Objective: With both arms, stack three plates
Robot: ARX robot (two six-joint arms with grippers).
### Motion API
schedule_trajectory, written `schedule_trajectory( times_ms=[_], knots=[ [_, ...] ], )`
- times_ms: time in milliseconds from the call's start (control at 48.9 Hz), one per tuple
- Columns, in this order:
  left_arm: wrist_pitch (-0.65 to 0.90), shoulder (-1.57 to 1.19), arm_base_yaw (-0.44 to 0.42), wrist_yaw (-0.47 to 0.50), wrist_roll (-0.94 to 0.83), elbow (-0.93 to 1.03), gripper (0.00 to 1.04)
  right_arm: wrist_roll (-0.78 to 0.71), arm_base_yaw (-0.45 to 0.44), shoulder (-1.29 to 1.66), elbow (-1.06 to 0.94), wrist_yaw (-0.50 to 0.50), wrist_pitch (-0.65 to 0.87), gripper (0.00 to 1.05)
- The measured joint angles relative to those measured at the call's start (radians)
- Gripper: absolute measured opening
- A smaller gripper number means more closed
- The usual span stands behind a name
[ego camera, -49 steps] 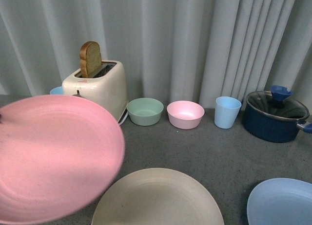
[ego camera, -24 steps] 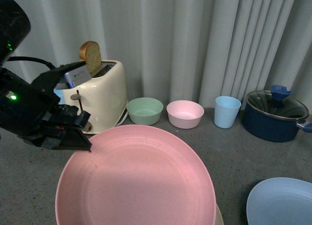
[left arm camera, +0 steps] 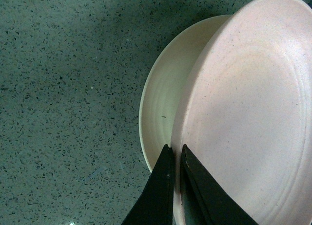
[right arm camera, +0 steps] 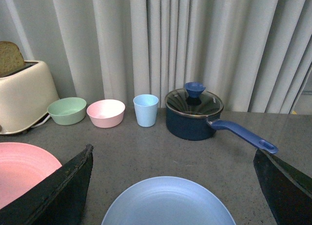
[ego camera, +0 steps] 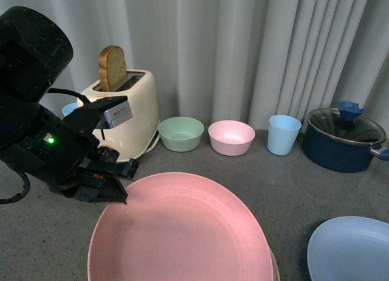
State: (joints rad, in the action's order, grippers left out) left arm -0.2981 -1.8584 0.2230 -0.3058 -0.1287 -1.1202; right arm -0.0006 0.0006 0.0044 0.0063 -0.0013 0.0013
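A: The left claw (left arm camera: 175, 149) is clenched on the rim of the pink plate (ego camera: 182, 232), pinching the edge at the lower middle of the left wrist view.

B: And where is that plate now?

A: Lower centre of the front view, over the beige plate (left arm camera: 158, 103). A second ago it filled the left of the frame, tilted and blurred. Half a second ago it hung over the beige one. Now it sits lower in the frame, and only a sliver of beige shows at the bottom right.

B: So is the first stack made?

A: Nearly, I'd judge. The wrist view shows a beige crescent beside the pink rim, so the two are a little off-centre, and I cannot tell whether they touch.

B: What's left?

A: Letting go, then the blue plate (right arm camera: 168, 203). It lies alone at the lower right, unmoved, and the right claw (right arm camera: 171, 152) hangs released and empty above it.
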Motion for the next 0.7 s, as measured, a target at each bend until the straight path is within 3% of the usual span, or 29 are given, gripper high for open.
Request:
schedule_trajectory(
  times_ms=[430,532,695],
  knots=[
    [0.022,-0.024,0.033,0.039,0.005,0.0,0.03,0.0,0.0,0.0,0.0,0.0,0.0,0.97],
    [0.026,-0.024,0.033,0.063,0.006,0.0,0.22,0.0,0.0,0.0,0.0,0.0,0.0,0.97],
    [0.061,0.004,-0.003,0.002,0.055,0.0,0.5,0.0,0.0,0.0,0.0,0.0,0.0,0.97]
  ],
)
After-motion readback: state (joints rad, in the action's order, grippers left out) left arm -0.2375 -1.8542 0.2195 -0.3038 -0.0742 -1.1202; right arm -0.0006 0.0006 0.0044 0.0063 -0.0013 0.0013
